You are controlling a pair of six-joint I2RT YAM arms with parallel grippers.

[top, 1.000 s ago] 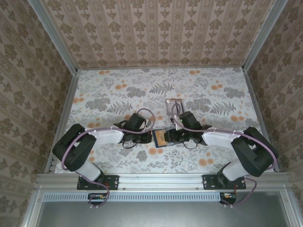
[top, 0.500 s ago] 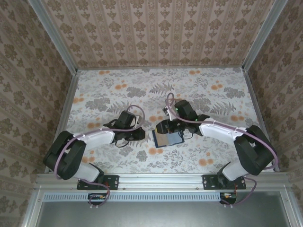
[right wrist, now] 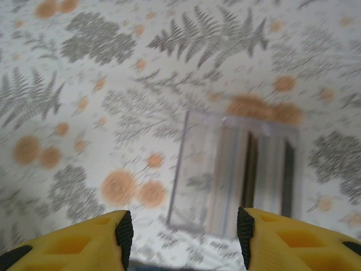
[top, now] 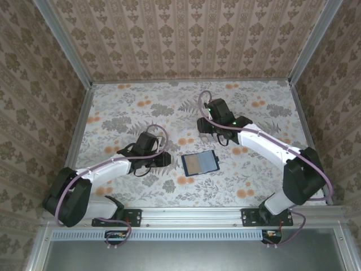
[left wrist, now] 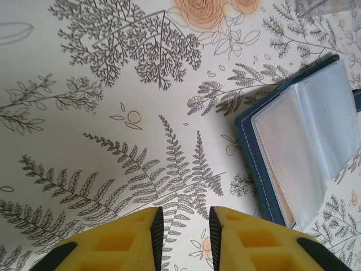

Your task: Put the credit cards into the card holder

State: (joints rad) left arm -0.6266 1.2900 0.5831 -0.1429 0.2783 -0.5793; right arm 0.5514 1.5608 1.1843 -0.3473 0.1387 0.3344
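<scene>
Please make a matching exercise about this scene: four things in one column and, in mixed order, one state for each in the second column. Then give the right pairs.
Things:
1. card holder
2. plastic box
3. left gripper
4. right gripper

States:
A. jaws wide apart, nothing between them
B. lies open, clear sleeves facing up
C. jaws only narrowly apart, nothing between them
D. pale and see-through, lying flat

Pairs: 1-B, 2-D, 3-C, 4-A
</scene>
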